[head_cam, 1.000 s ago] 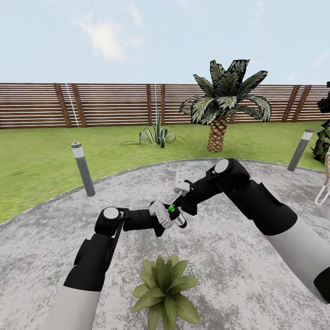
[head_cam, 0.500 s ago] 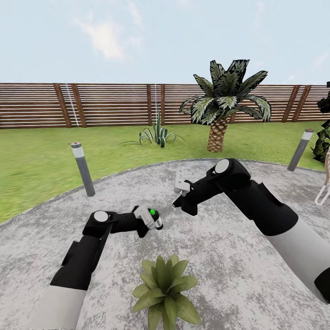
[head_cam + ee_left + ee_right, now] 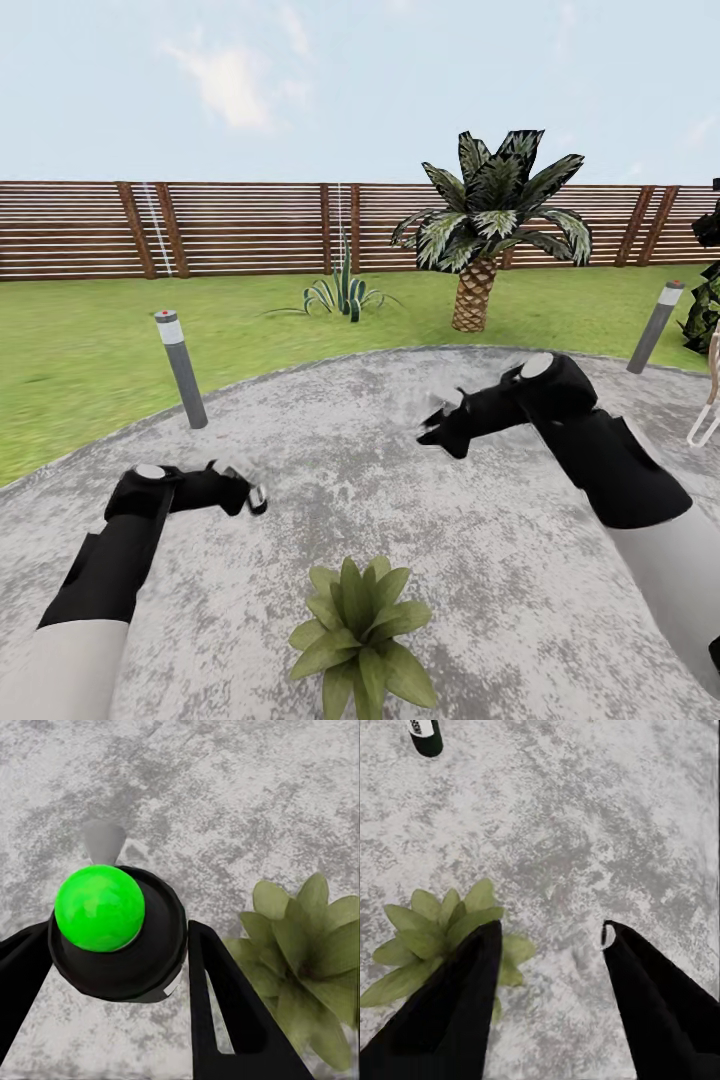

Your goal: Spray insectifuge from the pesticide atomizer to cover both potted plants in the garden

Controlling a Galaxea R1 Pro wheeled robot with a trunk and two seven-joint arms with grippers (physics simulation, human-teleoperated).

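Two arms reach out over the grey paving (image 3: 400,520) of the garden. The left end effector (image 3: 245,490) is clenched on the atomizer (image 3: 120,930), which sits between its dark fingers (image 3: 225,1012) with the button on top glowing green (seen from straight above in the left wrist view, nozzle pointing away). In the head view the bottle shows as a small dark shape at the left arm's tip, low over the paving and up-left of the plant (image 3: 358,635). That plant, a rosette of broad pointed leaves, stands on the paving near the robot, between the arms and apart from both. The right end effector (image 3: 440,420) hangs released above the paving, its two fingers (image 3: 450,1012) spread wide with nothing between them; the right wrist view looks down past them onto the plant and the atomizer's lower end beyond it. Behind, a bollard (image 3: 182,368) stands at the lawn's edge, with an agave (image 3: 345,292), a palm (image 3: 490,225) and the slat fence (image 3: 230,228) further back.
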